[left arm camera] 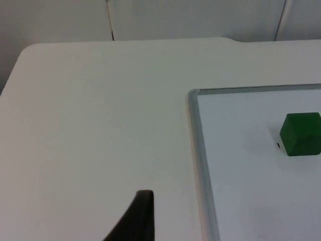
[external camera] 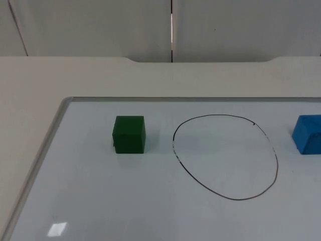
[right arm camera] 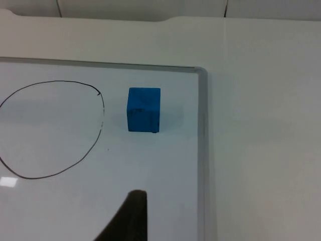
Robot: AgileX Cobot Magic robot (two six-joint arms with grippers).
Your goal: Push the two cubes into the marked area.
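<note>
A white table top [external camera: 60, 75] ends at a grey partition wall [external camera: 100, 25] with vertical seams.

Green cube [external camera: 129, 134] sits flat and upright on the whiteboard [external camera: 100, 201], just outside the hand-drawn black oval [external camera: 225, 158], on its left. Blue cube [external camera: 307, 134] rests on the oval's opposite side, also outside the line, near the board's right frame. Both cubes are solid-coloured, square to the surface, and well apart from each other, with the marked area between them.
</note>
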